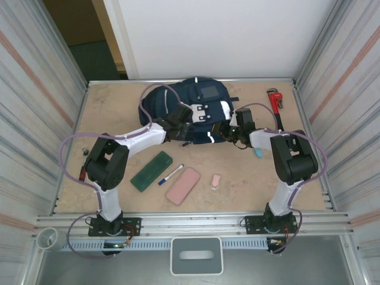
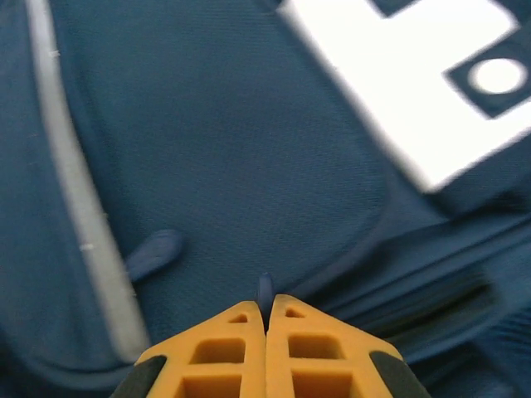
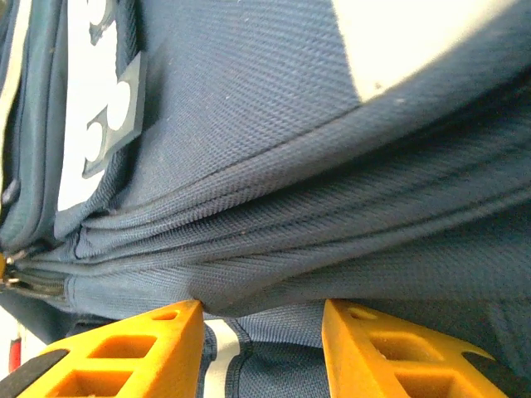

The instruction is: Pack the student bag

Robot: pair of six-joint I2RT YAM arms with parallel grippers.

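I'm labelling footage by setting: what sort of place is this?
Probably a lab robot cell, not a classroom: a tabletop boxed in by ribbed wall panels, the left arm and right arm bolted to a metal rail.

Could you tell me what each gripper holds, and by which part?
Left gripper: shut on a small pull tab of the student bag. Right gripper: jaws around a fabric fold at the bag's edge, apparently gripping it.

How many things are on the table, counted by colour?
Navy: 1, large navy-blue fabric backpack
Red: 1, red metal pipe wrench
Green: 1, flat green pencil case
Pink: 2, flat pink case, small pink eraser
White and blue: 1, slim marker pen
Light blue: 1, small unclear object
Total: 7
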